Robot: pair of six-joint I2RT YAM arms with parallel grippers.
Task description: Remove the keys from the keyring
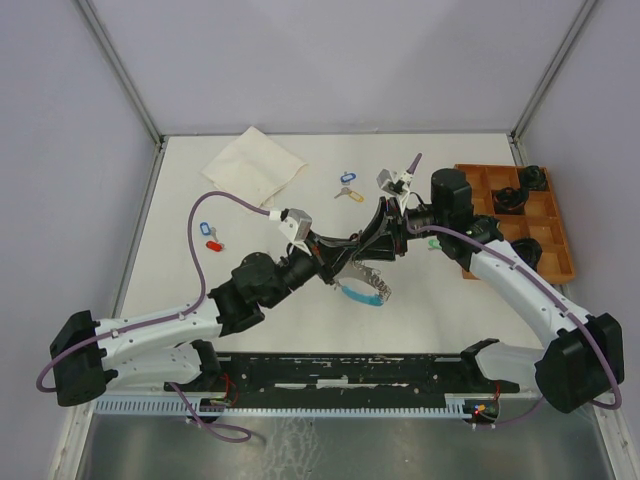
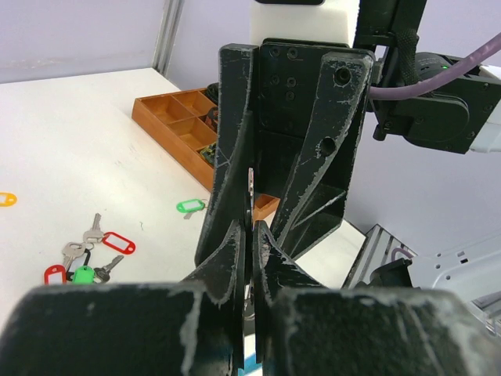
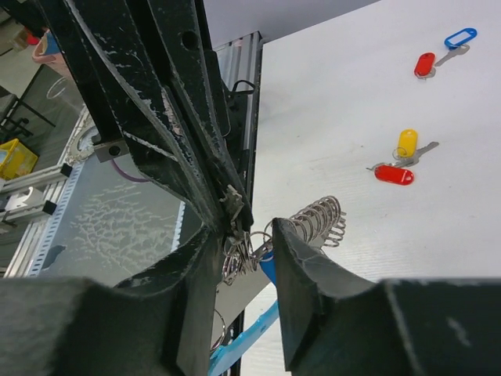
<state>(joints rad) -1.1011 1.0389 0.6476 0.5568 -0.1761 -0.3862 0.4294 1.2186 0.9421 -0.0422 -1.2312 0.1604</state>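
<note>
Overhead view from behind, wrist views close behind left tool [image 2: 252, 231], right tool [image 3: 246, 235], facing each other

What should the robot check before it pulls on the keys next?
1. Left end effector shut on a small metal piece: ok.
2. That piece is a key, not a ring: cannot tell.
3. Right end effector open around the small rings: ok.
4. Keyring has its blue band clear of the right fingers: cannot tell.
5. Loose tagged keys lie away from both end effectors: ok.
</note>
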